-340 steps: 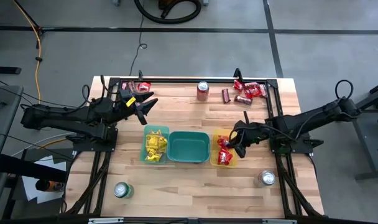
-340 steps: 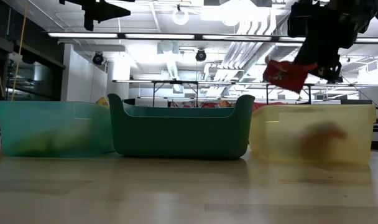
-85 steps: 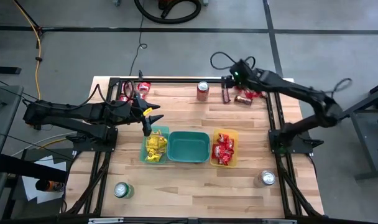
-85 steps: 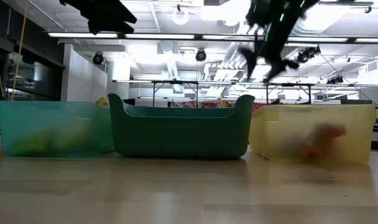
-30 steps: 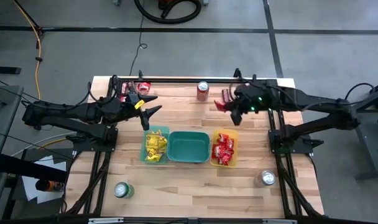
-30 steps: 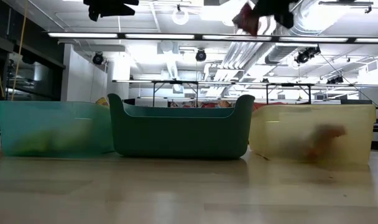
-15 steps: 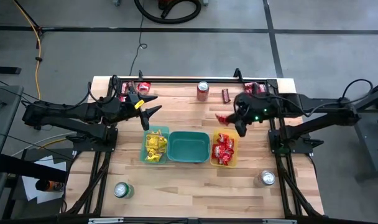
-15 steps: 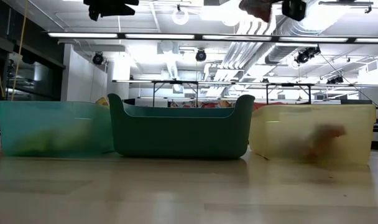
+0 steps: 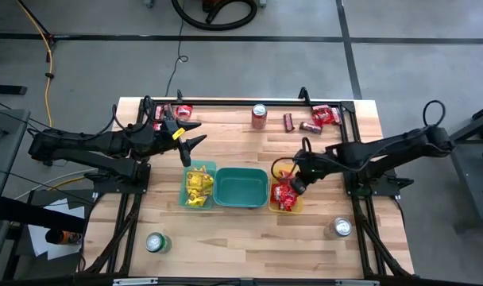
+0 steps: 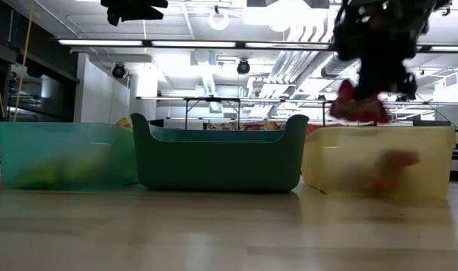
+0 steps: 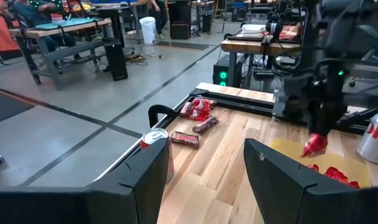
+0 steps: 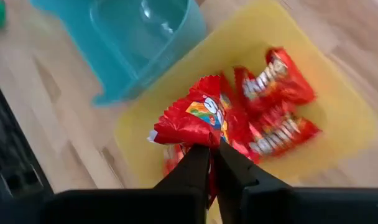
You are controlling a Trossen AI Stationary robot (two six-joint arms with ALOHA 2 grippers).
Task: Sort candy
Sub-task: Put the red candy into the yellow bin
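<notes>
We see the right claw [image 12: 211, 163] clenched on a red packet [image 12: 198, 118], hanging just above the yellow bin [image 9: 273, 171] in the high view, so this one is about to go in with its kind. That bin already has several red packets [image 9: 287, 196] in it. The green bin [image 9: 186, 168] at the other end has a heap of yellow packets [image 9: 197, 184]. The teal bin [image 9: 241, 187] between them looks bare, so we judge the brown bars have not been started. Left on the table [image 9: 226, 143]: a brown bar [image 9: 288, 121] and another brown bar [image 9: 310, 127] near the far edge, beside a small cluster of red candy [image 9: 327, 116] at the far right corner, and a few more red pieces [image 9: 180, 110] at the far left corner. The left claw [image 9: 191, 135] hovers over the table near that left corner, jaws released and holding nothing. Three cans stand clear of the bins: a red can [image 9: 259, 115] at the far edge, a green can [image 9: 154, 242] and a silver can [image 9: 341, 227] at the near side. We judge the sort past halfway: yellows look done, reds mostly in, and the brown bars all remain.
</notes>
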